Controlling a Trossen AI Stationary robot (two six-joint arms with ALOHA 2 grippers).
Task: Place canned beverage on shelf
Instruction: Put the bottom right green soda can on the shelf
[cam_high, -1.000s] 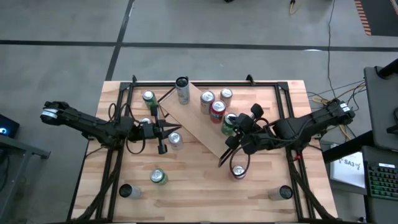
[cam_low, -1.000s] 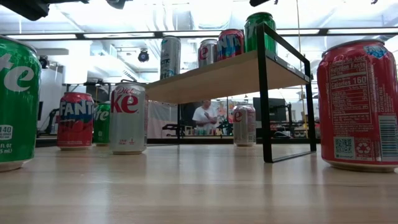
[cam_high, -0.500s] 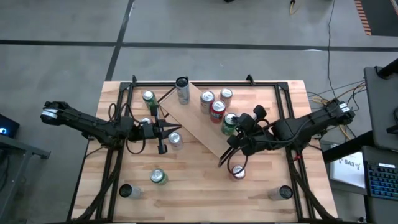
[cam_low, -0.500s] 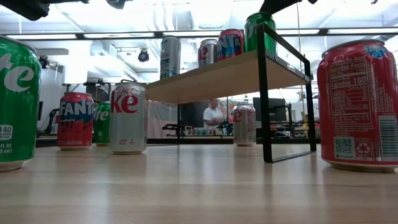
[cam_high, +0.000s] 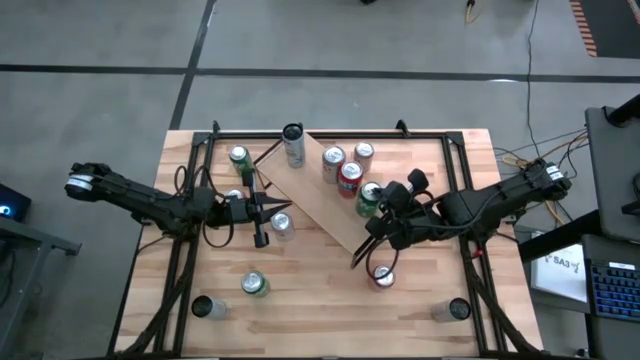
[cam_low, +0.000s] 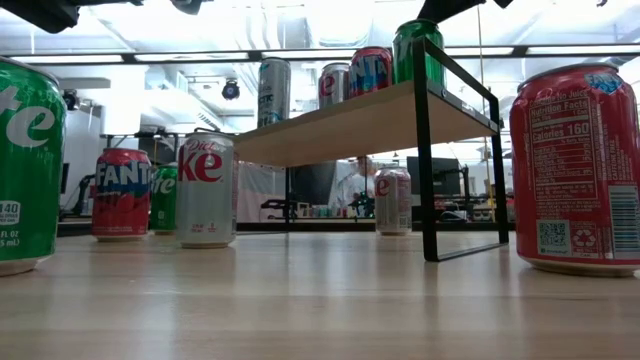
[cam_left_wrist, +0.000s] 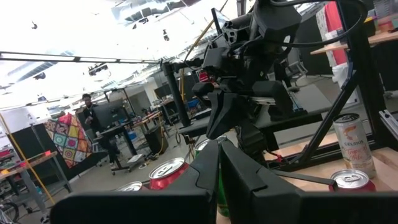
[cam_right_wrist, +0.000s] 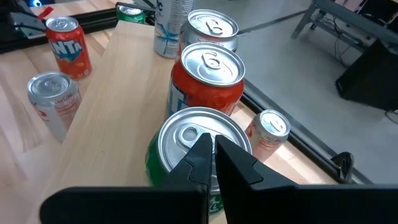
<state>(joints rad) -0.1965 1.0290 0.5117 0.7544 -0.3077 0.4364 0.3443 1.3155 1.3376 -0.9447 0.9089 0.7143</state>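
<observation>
Over the shelf's (cam_high: 320, 195) right end, right gripper (cam_right_wrist: 210, 152) sits above the green can (cam_right_wrist: 196, 162) standing there, fingers nearly together, apparently empty. Retract straight up, avoid clipping red can (cam_right_wrist: 208, 78). Left gripper (cam_high: 262, 215) idles mid-table, pinched closed.

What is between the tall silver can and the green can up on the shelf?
Two cans stand between the tall silver can and the green can on the shelf: a silver-and-red can and a red can, low view.

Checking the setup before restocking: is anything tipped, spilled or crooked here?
Only the shelf stands out: it sits diagonally across the table rather than square to its edges. Every can, including the green can by the right claw, stands upright. No spills visible.
</observation>
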